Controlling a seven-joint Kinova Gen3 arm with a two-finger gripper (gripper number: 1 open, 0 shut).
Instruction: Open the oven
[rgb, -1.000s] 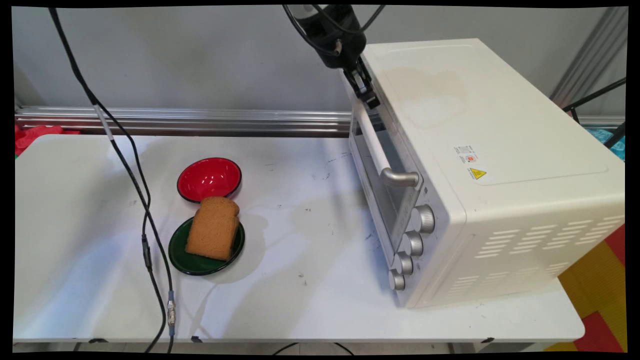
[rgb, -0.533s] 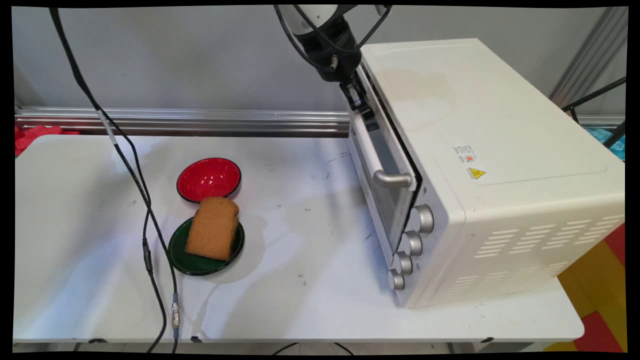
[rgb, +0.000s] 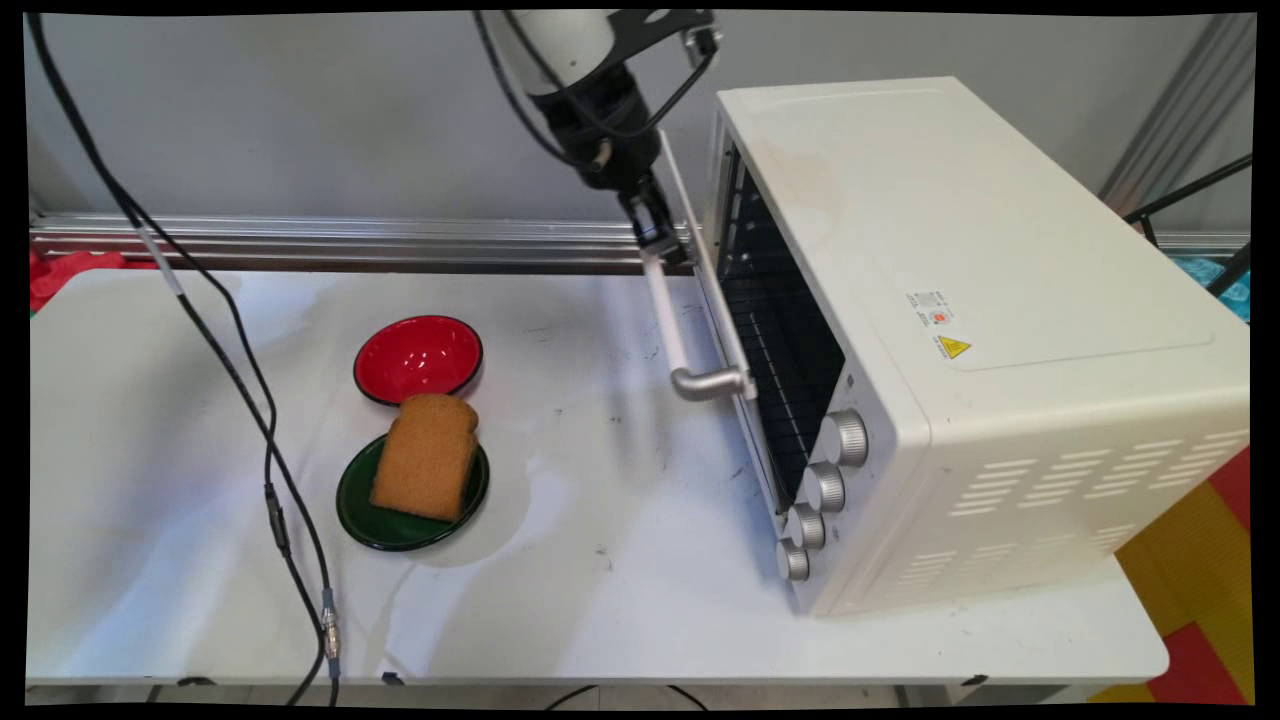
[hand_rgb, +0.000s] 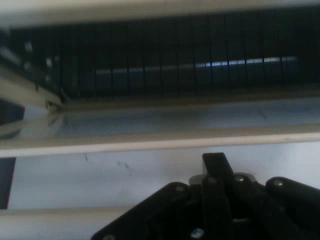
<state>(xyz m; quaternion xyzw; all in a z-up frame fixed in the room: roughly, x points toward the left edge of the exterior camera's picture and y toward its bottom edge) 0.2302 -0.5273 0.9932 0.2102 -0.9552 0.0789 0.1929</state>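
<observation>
My gripper (rgb: 661, 243) is shut on the far end of the white oven door handle (rgb: 668, 320). The door (rgb: 712, 270) of the cream toaster oven (rgb: 960, 300) stands part-way open, tilted out toward the table's left. Behind it the dark inside with its wire rack (rgb: 785, 335) shows. In the hand view the handle (hand_rgb: 50, 220) runs across the bottom beside the black linkage, and the rack (hand_rgb: 175, 65) fills the top. A slice of brown bread (rgb: 427, 457) lies on a green plate (rgb: 362, 520) to the left, far from the gripper.
A red bowl (rgb: 418, 357) sits just behind the green plate. Several silver knobs (rgb: 826, 488) line the oven's front near corner. Black cables (rgb: 270, 470) hang over the table's left side. A metal rail (rgb: 350, 240) runs along the wall behind the white table (rgb: 600, 600).
The gripper has moved left and down with the handle in it. The oven door has swung from nearly closed to part-way open, uncovering the rack. The hanging cables have shifted left.
</observation>
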